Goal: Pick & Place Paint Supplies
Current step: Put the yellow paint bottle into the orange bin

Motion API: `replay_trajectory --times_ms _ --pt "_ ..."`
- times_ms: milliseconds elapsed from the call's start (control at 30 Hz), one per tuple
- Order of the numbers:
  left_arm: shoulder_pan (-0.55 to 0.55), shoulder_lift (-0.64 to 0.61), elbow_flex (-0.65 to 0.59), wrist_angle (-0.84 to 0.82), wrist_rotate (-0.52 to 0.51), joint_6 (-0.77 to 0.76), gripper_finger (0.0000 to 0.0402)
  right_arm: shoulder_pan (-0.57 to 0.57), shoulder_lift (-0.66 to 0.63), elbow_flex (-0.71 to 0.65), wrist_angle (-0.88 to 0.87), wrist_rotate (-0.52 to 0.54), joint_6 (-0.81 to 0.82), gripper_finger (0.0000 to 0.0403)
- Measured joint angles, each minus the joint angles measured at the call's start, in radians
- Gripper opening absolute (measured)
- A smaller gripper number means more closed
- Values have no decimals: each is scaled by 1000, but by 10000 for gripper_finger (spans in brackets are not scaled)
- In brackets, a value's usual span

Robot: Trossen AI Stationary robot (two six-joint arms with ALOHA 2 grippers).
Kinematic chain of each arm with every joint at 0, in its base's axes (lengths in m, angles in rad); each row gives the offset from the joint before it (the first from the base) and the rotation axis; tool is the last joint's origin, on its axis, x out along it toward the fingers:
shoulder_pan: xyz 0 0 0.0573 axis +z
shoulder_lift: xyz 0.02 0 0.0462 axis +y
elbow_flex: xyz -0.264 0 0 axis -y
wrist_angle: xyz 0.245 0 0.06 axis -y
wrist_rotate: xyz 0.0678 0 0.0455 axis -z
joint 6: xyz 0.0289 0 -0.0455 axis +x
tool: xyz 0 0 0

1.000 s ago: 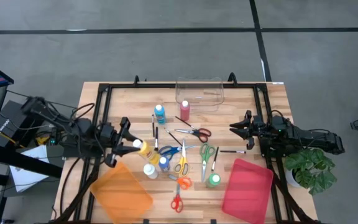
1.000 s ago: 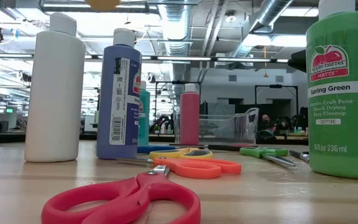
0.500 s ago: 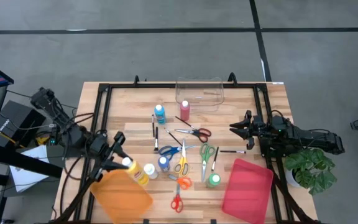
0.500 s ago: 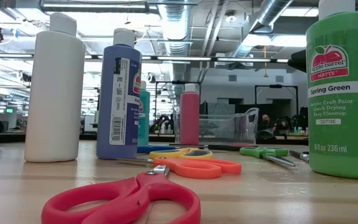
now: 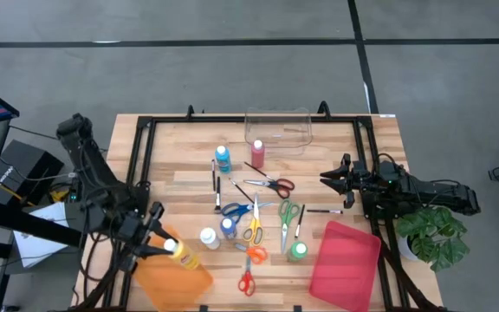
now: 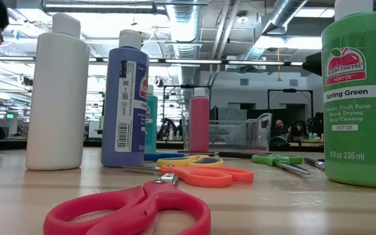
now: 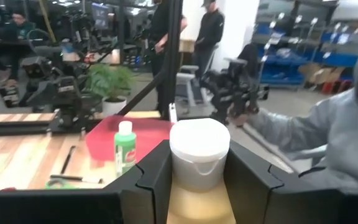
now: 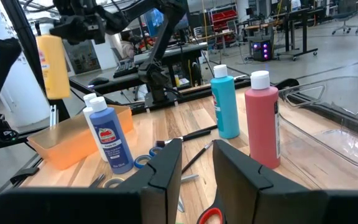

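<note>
My left gripper [image 5: 156, 242] is shut on a yellow paint bottle [image 5: 183, 256] with a white cap, above the orange tray [image 5: 176, 279] at the table's near left. White [image 5: 207, 236], blue [image 5: 227, 227], teal [image 5: 223, 158], red [image 5: 257, 153] and green [image 5: 298, 251] bottles stand on the wood. Scissors [image 5: 251, 221] and thin dark brushes [image 5: 217, 192] lie flat among them. My right gripper [image 5: 326, 179] waits at the right edge, open, with nothing between its fingers [image 8: 166, 165]. My left gripper pinches the yellow bottle's top end [image 7: 197, 198], at the cap and the shoulder under it, between its two fingers [image 7: 157, 180]. The fingers come in level, one on each side. The bottle hangs about upright, cap up, clear of the tray [image 8: 79, 146].
A clear container [image 5: 277, 128] stands at the far edge and a red tray [image 5: 345, 264] at the near right. A potted plant [image 5: 436, 234] sits beside the right arm. A black frame rims the table [image 5: 145, 147]. A person in a grey hood [image 7: 353, 124] sits beyond the near edge.
My left gripper has swung from beside the cluster of bottles toward the table's near left, sinking a little, and has carried the yellow bottle over the orange tray. It has stayed shut on the bottle throughout.
</note>
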Motion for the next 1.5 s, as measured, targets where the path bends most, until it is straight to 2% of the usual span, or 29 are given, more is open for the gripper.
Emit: replay_trajectory --times_ms 200,500,800,967,1500 --pt "-9 90 0 60 -10 -4 118 0 0 0 0 0 0 89" --pt "-24 214 0 60 -15 -136 119 0 0 0 -1 0 0 89" --pt "-58 342 0 59 -144 -281 121 0 0 0 -1 0 0 89" --pt "-61 405 0 66 -162 -358 121 0 0 0 -1 0 0 89" --pt "-127 510 -1 113 -302 -410 121 0 0 0 -1 0 0 89"
